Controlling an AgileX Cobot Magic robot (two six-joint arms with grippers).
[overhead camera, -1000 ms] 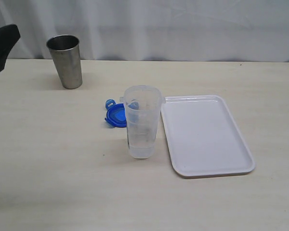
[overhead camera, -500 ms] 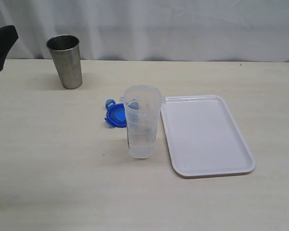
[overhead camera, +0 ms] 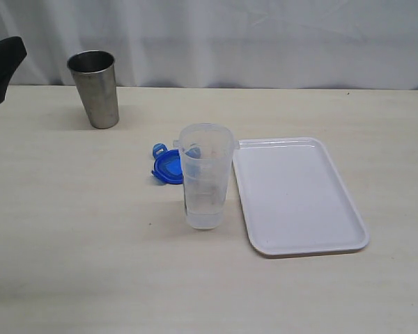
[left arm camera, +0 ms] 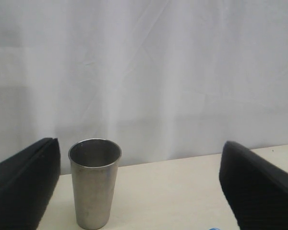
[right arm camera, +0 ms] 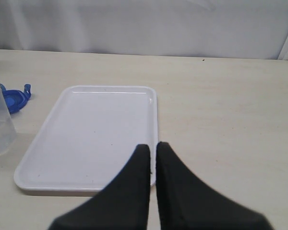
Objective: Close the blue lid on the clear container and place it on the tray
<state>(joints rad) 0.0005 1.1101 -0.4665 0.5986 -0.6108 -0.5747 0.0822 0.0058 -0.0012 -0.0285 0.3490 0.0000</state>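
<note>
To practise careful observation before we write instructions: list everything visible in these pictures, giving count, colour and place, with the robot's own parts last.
clear container: one, see-through, upright with no lid on, on the table just left of the tray
blue lid: one, bright blue, lying on the table behind-left of the container, partly hidden by it
tray: one, white, nothing on it, right of the container
steel cup: one, grey metal, upright at the far left of the table
table: one, pale beige, under everything
curtain: one, white, behind the table
left gripper: one, black, open, holding nothing, facing the steel cup
right gripper: one, black, shut, holding nothing, pointing over the tray
</note>
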